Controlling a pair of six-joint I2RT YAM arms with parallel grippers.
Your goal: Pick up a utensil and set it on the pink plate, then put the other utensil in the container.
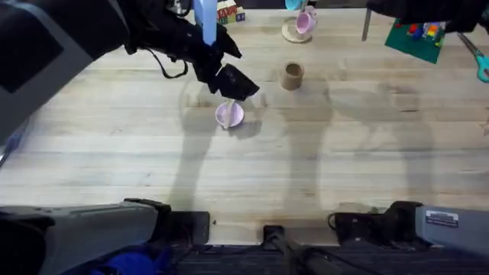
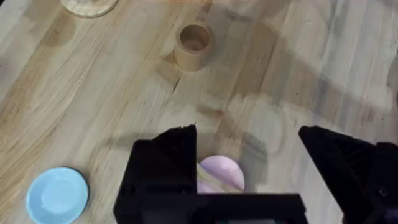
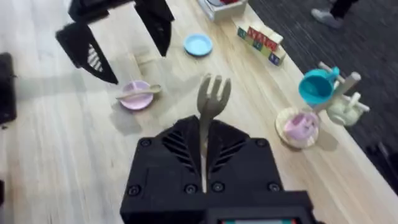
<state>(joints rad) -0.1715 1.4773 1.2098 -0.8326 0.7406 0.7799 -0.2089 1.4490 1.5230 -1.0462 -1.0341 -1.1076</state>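
Wooden spoon [image 3: 138, 93]: lying across pink plate [image 3: 135, 99], left gripper [image 2: 249, 180] wide above it. Wooden fork [image 3: 211, 106]: clamped upright in right gripper [image 3: 205, 163]. Tan cup [image 1: 292, 76]: beside plate, narrow-mouthed; a misaligned or tilted fork could tip it over.

Work surface: light wooden table [image 1: 229, 176], planks running side to side in the overhead view, grain and seams visible. Soft grey shadows fall across the middle of the top, so the lighting comes from above; no lamp in view.

Beyond the far table edge, the right wrist view shows dark floor [image 3: 323, 43], probably carpet with a fine speckle, though the texture is hard to read.

Near edge of the table, overhead view: dark strip along the bottom [image 1: 252, 260], apparently a matte mat or bench edge. No walls or windows discernible.
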